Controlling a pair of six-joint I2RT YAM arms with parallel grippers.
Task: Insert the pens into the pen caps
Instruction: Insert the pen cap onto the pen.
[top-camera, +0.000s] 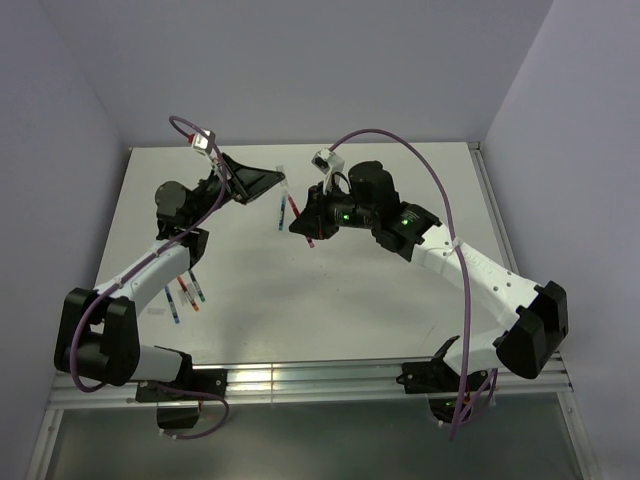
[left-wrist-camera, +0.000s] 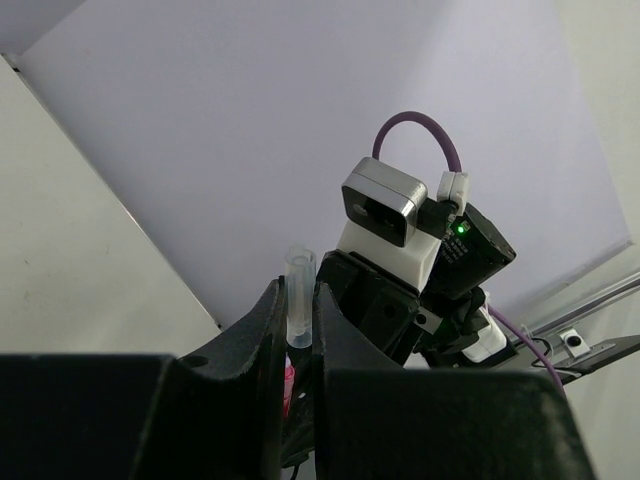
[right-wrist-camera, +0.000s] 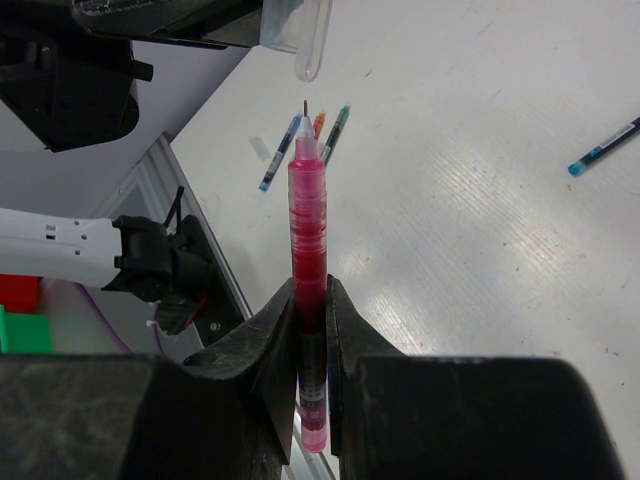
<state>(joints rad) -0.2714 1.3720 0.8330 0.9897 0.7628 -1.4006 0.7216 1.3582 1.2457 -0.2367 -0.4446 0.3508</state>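
The left gripper (top-camera: 268, 179) is raised off the table (top-camera: 400, 300), its fingers pressed onto a clear cap (left-wrist-camera: 300, 300); the cap stands out past the fingertips, one end poking beyond them. Facing it, the right gripper (right-wrist-camera: 308, 300) is clamped on a red pen (right-wrist-camera: 308, 230), gripping the lower barrel so that most of the body and the dark needle tip reach out ahead of the fingers.

From the right wrist the pen tip points straight at the nearer end of the cap and sits just short of it, a small gap between them, not touching; whether that end is the open mouth I cannot tell. From the left wrist only a sliver of red shows low between the fingers.

On the table, a blue pen (top-camera: 282, 213) lies under the gap between the two grippers, closer to the right one. Three pens (top-camera: 186, 297) (blue, orange-red and green) lie side by side well apart from both grippers, back beside the left arm's forearm; in the right wrist view they fan out beyond the red pen's tip.
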